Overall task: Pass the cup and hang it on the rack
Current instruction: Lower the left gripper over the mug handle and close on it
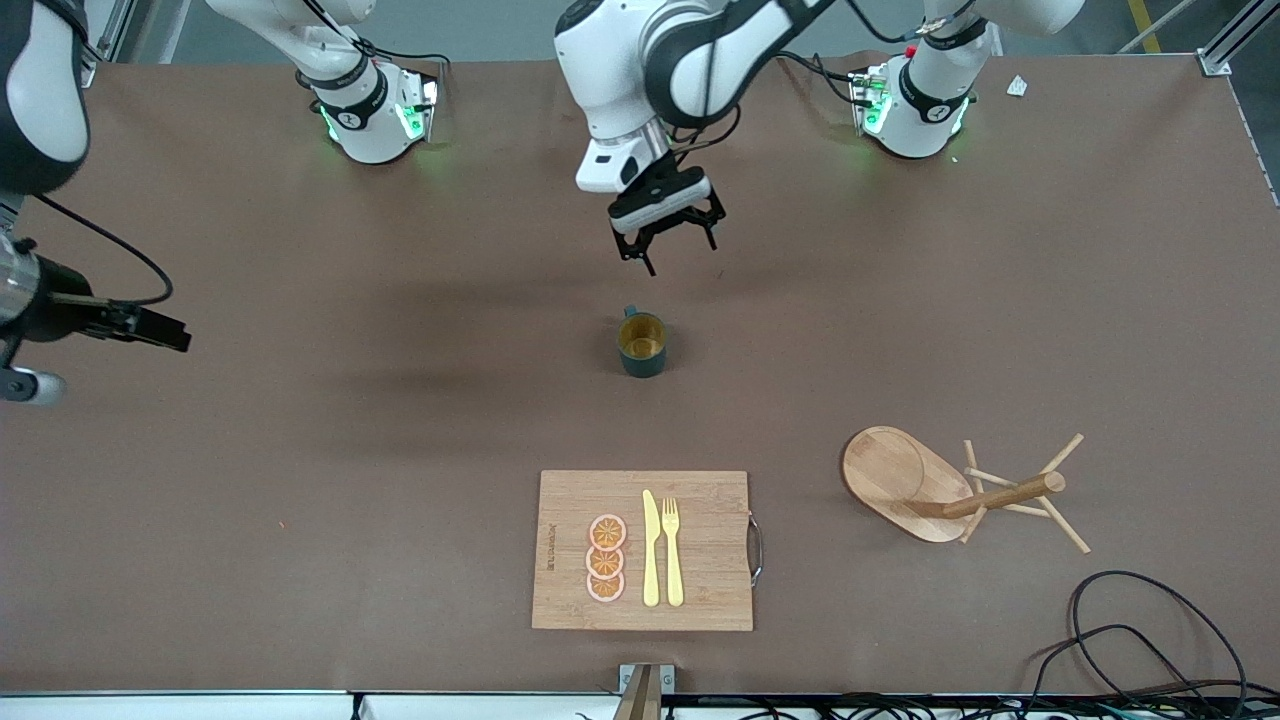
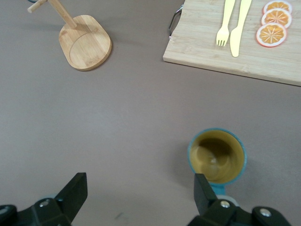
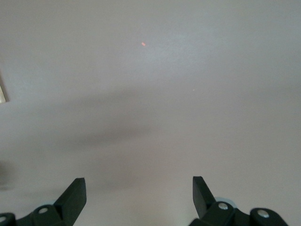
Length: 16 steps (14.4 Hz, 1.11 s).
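Front view: my left gripper [image 1: 668, 243] hangs in the air with its jaws spread and nothing between them, at 12 o'clock from the cup [image 1: 642, 344]. The teal cup stands upright at mid-table, yellow inside showing. The rack [image 1: 948, 487] stands upright at 4 o'clock from the cup, toward the left arm's end of the table. A bamboo cutting board [image 1: 700, 590] at 6 o'clock from the cup carries three orange slices [image 1: 606, 558], a yellow knife [image 1: 651, 548] and a yellow fork [image 1: 672, 550]. My right gripper [image 1: 150, 327] waits over the right arm's end of the table.

Left wrist view: fingertips [image 2: 75, 188] wide apart, the cup [image 2: 217, 157] beside one of them.

Right wrist view: fingers [image 3: 76, 190] spread, holding nothing, over bare table.
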### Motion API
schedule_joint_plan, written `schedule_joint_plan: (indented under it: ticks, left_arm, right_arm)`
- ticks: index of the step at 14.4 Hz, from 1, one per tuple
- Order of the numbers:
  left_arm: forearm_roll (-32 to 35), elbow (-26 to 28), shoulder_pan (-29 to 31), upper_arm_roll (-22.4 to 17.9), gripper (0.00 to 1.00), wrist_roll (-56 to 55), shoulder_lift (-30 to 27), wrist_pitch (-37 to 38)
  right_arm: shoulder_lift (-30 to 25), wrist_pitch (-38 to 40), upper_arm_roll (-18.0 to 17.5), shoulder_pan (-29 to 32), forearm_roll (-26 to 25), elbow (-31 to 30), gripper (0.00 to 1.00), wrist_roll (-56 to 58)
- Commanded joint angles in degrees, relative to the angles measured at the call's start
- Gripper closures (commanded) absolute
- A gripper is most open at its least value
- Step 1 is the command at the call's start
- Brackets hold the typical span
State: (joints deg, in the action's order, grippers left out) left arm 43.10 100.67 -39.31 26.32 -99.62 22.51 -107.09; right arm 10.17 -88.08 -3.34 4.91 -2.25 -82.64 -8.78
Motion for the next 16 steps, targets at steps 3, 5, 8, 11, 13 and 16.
schedule_joint_plan:
  ticks: [3, 5, 8, 11, 13, 16]
  left_arm:
    - [1.6, -1.7, 1.2, -0.2, 0.0, -0.4, -0.3, -0.3]
    - [1.5, -1.9, 1.3, -0.3, 0.0, 0.5, -0.4, -0.3]
    - [3.7, -2.1, -1.6, -0.3, 0.0, -3.5, 2.4, -1.1]
    - [13.9, -3.0, -3.7, -0.2, 0.0, -13.6, 7.4, -2.1]
    - [18.0, -3.3, -5.2, -0.2, 0.0, -16.6, 9.7, -2.2]
    - [22.5, -2.9, -7.0, -0.3, 0.0, -22.8, 13.3, -2.2]
  right_arm:
    - [-11.2, -8.8, -0.8, 2.1, -0.2, -13.2, 0.0, 0.7]
    - [-12.1, -9.6, -0.9, 2.7, -0.1, -14.5, 0.0, 1.2]
    - [-11.8, -8.0, -0.9, 3.1, 0.0, -11.5, 0.0, 2.3]
    - [-11.7, -8.2, -0.9, 3.1, 0.1, -10.7, 0.0, 2.3]
    - [-11.3, -7.8, -0.9, 3.2, 0.4, -8.9, 0.0, 2.5]
    - [-11.4, -6.9, -0.9, 3.2, 0.5, -8.9, 0.0, 2.4]
